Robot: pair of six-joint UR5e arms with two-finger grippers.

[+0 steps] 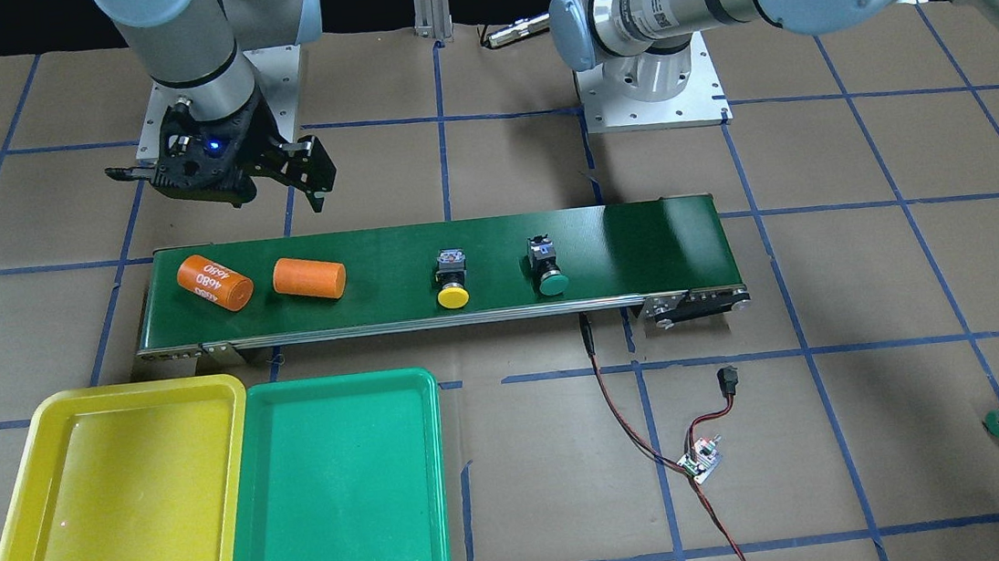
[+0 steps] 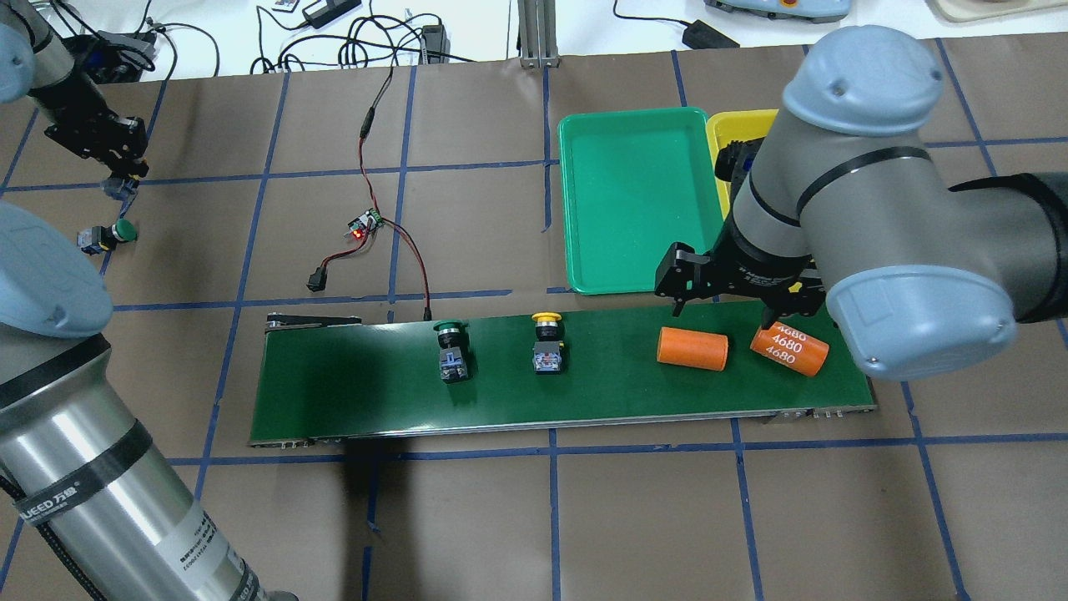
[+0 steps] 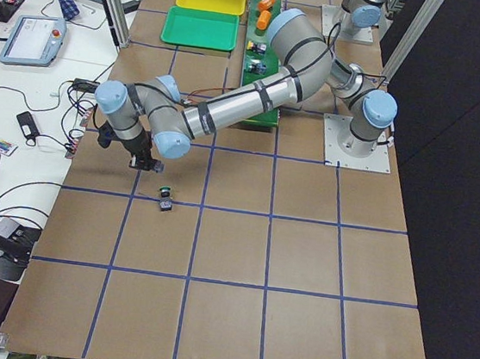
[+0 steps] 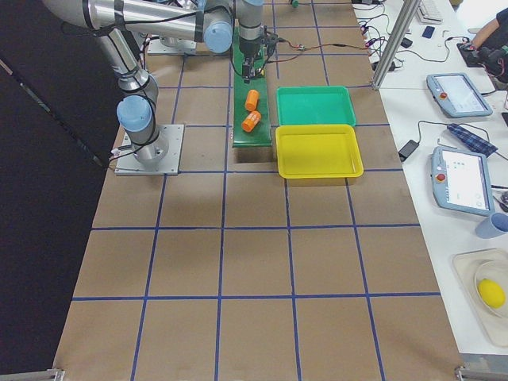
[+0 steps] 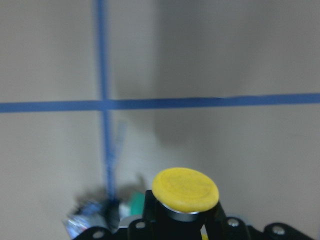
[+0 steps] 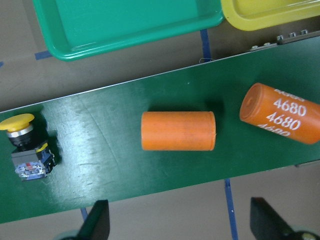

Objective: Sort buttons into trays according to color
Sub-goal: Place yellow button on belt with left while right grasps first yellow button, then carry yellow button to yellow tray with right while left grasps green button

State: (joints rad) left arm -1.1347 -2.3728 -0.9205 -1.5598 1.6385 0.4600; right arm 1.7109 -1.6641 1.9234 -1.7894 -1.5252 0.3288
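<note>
Because yellow button (image 5: 185, 189) must reach yellow tray (image 1: 119, 519), far from it, left gripper (image 2: 123, 174) clamps its body, cap forward; green button (image 2: 107, 236) lies just beside. Right gripper (image 6: 182, 227) spread wide, hovering over orange cylinders (image 6: 178, 131), green tray (image 6: 125, 20) just ahead.

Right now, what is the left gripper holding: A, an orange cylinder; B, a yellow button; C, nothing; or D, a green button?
B: the left wrist view shows the yellow button, cap up, clamped in the left gripper.
</note>
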